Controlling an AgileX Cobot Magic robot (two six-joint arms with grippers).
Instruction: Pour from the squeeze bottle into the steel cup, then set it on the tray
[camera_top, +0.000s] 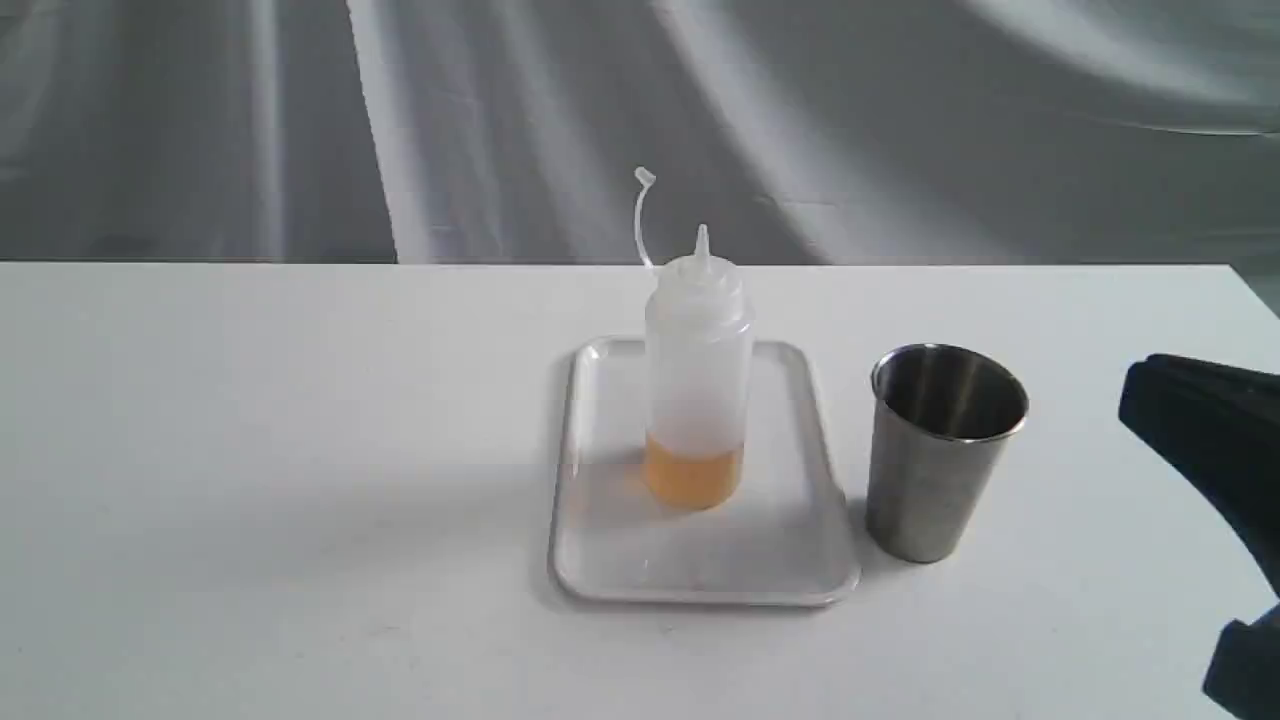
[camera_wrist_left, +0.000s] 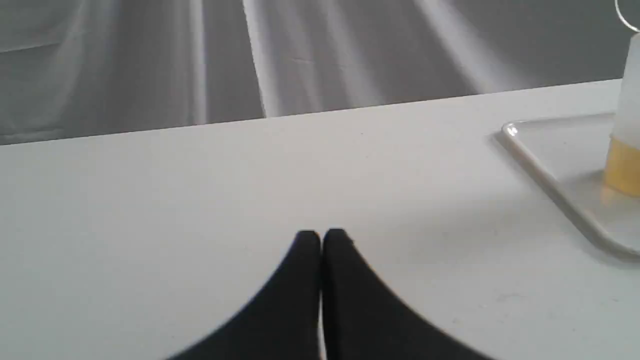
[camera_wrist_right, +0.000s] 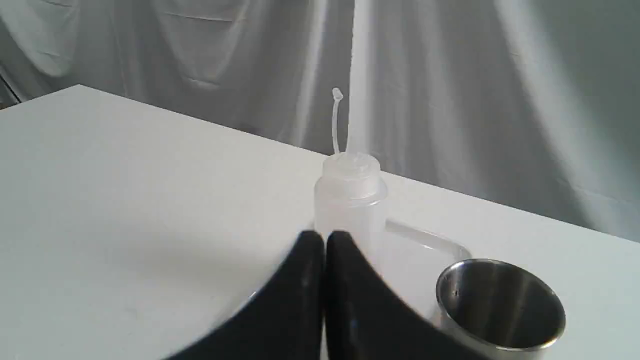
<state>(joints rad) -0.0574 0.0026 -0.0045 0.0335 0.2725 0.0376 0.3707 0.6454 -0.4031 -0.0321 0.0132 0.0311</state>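
- Standing upright on the tray (camera_top: 700, 585), the bottle (camera_top: 697, 380) holds a shallow band of amber liquid. Its nozzle is uncapped, and the cap hangs on its strap above.
- The cup (camera_top: 940, 460) is upright on the counter (camera_top: 250, 450), just beside the tray's right edge and apart from the bottle. Whether it holds any liquid cannot be told.
- Left gripper (camera_wrist_left: 321, 237): jaws pressed together with nothing between them, raised over bare counter and well left of the tray.
- Right gripper (camera_wrist_right: 325, 237): likewise clenched and empty, short of the bottle, with the cup near on its own side.
- Risk: an approach with the jaws together would shove the bottle over, and the uncapped nozzle would let liquid out.
- Risk: the bottle wall looks soft, so a hard grasp would likely squirt liquid before the nozzle is over the cup.
- Risk: the cup stands near the right arm's path, and a low reach could knock it.
- Risk: with so little liquid a steep tilt will be needed, and the stream could miss the cup's rim.
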